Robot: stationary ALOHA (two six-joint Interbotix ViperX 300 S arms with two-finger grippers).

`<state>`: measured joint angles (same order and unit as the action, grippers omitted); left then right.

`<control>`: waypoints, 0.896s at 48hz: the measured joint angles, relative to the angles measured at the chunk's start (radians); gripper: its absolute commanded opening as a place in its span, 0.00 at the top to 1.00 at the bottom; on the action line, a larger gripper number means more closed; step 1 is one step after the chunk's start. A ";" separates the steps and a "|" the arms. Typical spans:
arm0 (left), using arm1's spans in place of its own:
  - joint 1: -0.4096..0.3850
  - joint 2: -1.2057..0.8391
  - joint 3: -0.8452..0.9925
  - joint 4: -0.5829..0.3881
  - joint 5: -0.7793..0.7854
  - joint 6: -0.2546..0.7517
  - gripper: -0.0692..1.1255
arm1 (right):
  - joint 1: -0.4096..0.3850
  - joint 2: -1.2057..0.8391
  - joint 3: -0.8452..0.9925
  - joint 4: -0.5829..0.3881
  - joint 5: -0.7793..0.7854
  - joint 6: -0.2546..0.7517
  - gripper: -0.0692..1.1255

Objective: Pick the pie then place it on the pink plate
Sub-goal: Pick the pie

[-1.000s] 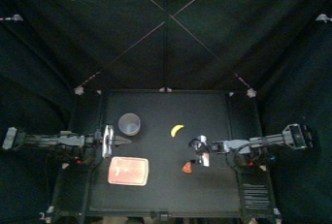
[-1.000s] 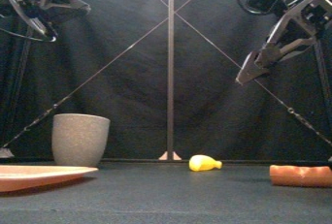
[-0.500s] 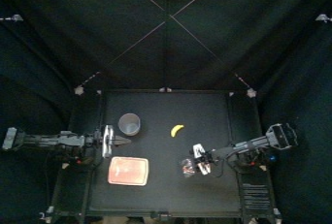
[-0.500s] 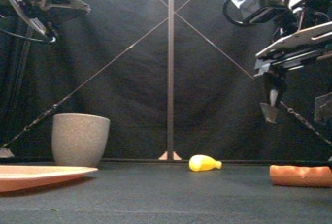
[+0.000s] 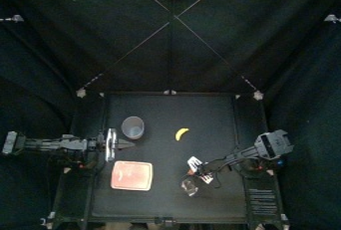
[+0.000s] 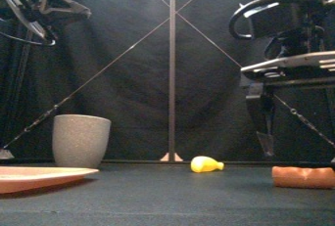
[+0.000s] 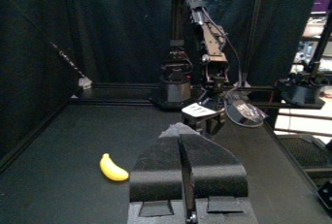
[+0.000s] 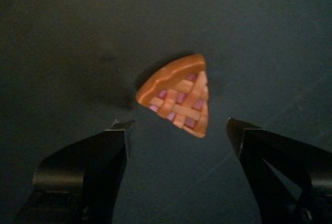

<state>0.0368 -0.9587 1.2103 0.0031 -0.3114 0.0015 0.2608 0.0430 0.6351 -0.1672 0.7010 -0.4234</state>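
Note:
The pie [image 8: 180,94] is a small lattice-topped wedge lying flat on the black table, seen low at the right as the pie [image 6: 304,176] in the front view. My right gripper [image 8: 180,127] hangs just above it, open, one jaw on each side and not touching it. From the front the right gripper [image 6: 291,132] is over the wedge; from above the right gripper [image 5: 197,168] largely covers it. The pink plate [image 5: 134,174] lies at the front left. My left gripper [image 7: 185,155] is shut and holds nothing, resting as the left gripper [image 5: 107,144] by the table's left edge.
A tall grey cup [image 5: 135,126] stands behind the plate, also seen as the cup [image 6: 81,139] from the front. A yellow banana [image 5: 181,132] lies mid-table between cup and right arm. The pink plate [image 6: 39,177] shows its rim at the front left.
The right arm has swung toward the table's front and come down, bringing its open jaws over the pie. The left arm has not moved.

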 measured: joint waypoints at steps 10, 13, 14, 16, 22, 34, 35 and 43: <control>0.000 0.002 0.002 0.002 0.000 0.000 0.87 | -0.009 0.043 -0.020 0.015 -0.008 -0.078 0.06; 0.000 0.002 0.002 0.002 -0.002 0.000 0.87 | -0.012 0.051 -0.028 0.020 -0.014 -0.084 0.07; -0.002 0.002 0.002 0.000 -0.002 0.000 0.87 | -0.017 0.054 -0.031 0.020 -0.015 -0.086 0.07; 0.000 0.002 0.002 0.000 -0.002 0.000 0.87 | -0.020 0.057 -0.034 0.021 -0.020 -0.087 0.07; 0.000 0.002 0.002 0.002 -0.002 0.000 0.87 | -0.029 0.075 -0.040 0.021 -0.025 -0.091 0.07; 0.000 0.002 0.002 0.002 -0.009 0.000 0.87 | -0.034 0.097 -0.057 0.032 -0.025 -0.091 0.14; 0.000 0.002 0.002 0.000 -0.008 0.000 0.87 | -0.034 0.098 -0.057 0.035 -0.023 -0.091 0.16; 0.006 0.002 0.002 0.002 -0.009 0.000 0.87 | -0.034 0.097 -0.055 0.064 -0.011 -0.091 0.35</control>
<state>0.0430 -0.9572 1.2118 0.0046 -0.3206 0.0015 0.2270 0.1396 0.5798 -0.1028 0.6903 -0.5139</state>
